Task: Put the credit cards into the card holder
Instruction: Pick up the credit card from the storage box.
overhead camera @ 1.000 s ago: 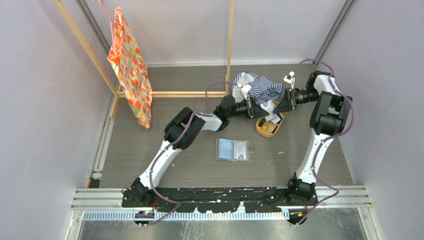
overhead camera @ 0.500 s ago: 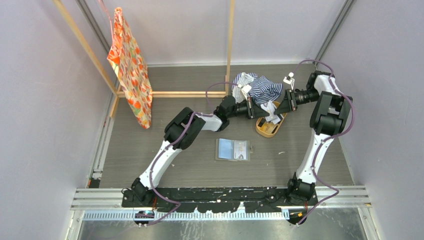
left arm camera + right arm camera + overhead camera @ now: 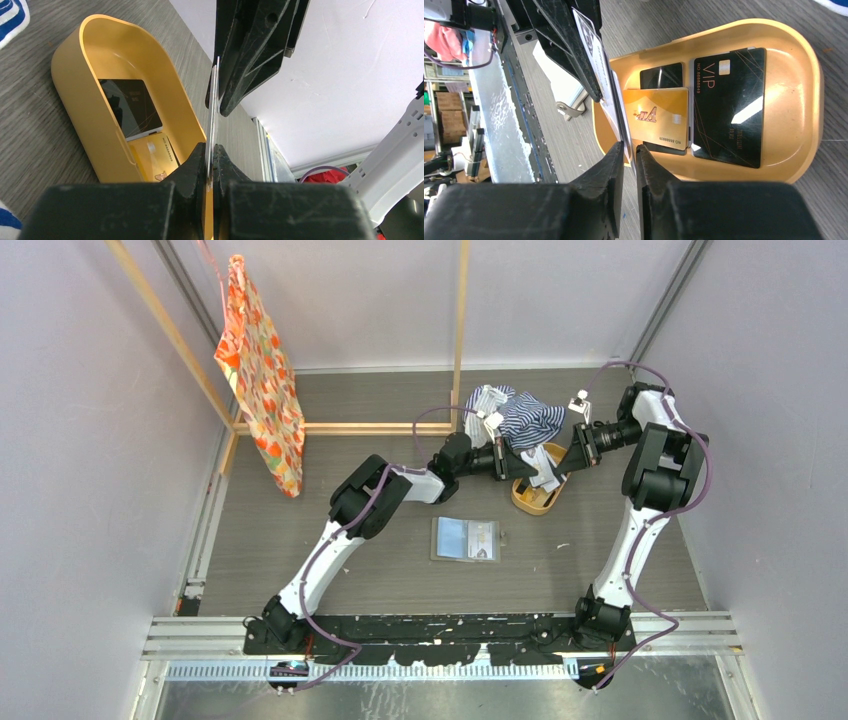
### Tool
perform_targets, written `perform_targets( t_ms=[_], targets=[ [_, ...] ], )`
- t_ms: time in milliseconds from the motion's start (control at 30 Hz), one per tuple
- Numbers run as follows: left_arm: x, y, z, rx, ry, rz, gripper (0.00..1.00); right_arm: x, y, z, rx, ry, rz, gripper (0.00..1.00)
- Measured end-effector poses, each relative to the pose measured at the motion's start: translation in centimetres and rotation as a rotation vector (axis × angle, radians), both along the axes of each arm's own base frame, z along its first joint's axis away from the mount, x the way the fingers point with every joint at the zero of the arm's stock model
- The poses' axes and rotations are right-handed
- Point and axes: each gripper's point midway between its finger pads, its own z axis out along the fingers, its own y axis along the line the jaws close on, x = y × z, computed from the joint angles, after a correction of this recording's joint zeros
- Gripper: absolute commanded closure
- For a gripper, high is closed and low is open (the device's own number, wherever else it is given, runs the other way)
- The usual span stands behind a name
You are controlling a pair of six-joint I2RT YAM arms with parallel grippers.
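My left gripper [image 3: 211, 146] [image 3: 528, 466] is shut on a thin white credit card [image 3: 214, 110] [image 3: 599, 65], held edge-up over the orange-tan tray [image 3: 527, 502]. My right gripper [image 3: 630, 146] [image 3: 562, 466] faces it from the right. Its jaws stand a narrow gap apart, with the same card's free edge between the tips. In the tray [image 3: 804, 65] lie a black VIP card [image 3: 729, 105], a gold card [image 3: 659, 117] and another black card [image 3: 661, 75]. The grey card holder [image 3: 466, 539] lies open on the table in front of both grippers, with a pale blue card showing in it.
A blue-and-white striped cloth [image 3: 520, 415] is bunched just behind the tray. A floral bag [image 3: 262, 375] hangs from a wooden frame [image 3: 460, 330] at the back left. Walls close in on both sides.
The right gripper's jaws have narrowed around the card's edge, and the right wrist has shifted slightly to the right. The left gripper keeps the card in the same place.
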Motion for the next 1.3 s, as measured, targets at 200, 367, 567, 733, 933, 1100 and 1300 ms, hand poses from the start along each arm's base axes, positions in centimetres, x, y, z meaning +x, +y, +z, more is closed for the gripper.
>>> perform_targets(
  t_ms=[200, 367, 567, 733, 933, 1100, 1300],
  targets=[
    [-0.1, 0.0, -0.1, 0.009, -0.007, -0.008, 0.97, -0.2, -0.2, -0.2, -0.014, -0.001, 0.013, 0.99],
    [-0.1, -0.1, -0.2, 0.018, -0.006, -0.012, 0.89, -0.2, -0.3, -0.3, -0.02, 0.0, 0.017, 0.99],
    [0.0, -0.5, -0.7, 0.044, -0.004, -0.023, 0.81, -0.4, -0.5, -0.4, -0.035, 0.009, 0.02, 0.99],
    [0.0, -0.6, -1.2, 0.059, -0.005, -0.024, 0.75, -0.7, -1.1, -0.6, -0.055, 0.031, 0.01, 0.99],
    [0.2, -0.6, -1.3, 0.071, -0.014, -0.022, 0.72, -1.0, -1.9, -0.7, -0.074, 0.091, -0.034, 0.99],
    [0.3, -0.6, -1.4, 0.079, -0.027, -0.021, 0.72, -1.3, -2.2, -0.2, -0.096, 0.135, -0.069, 0.99],
    [0.4, -0.6, -1.3, 0.095, -0.034, -0.019, 0.7, -1.3, -3.0, 2.2, -0.126, 0.122, -0.139, 0.99]
  ],
)
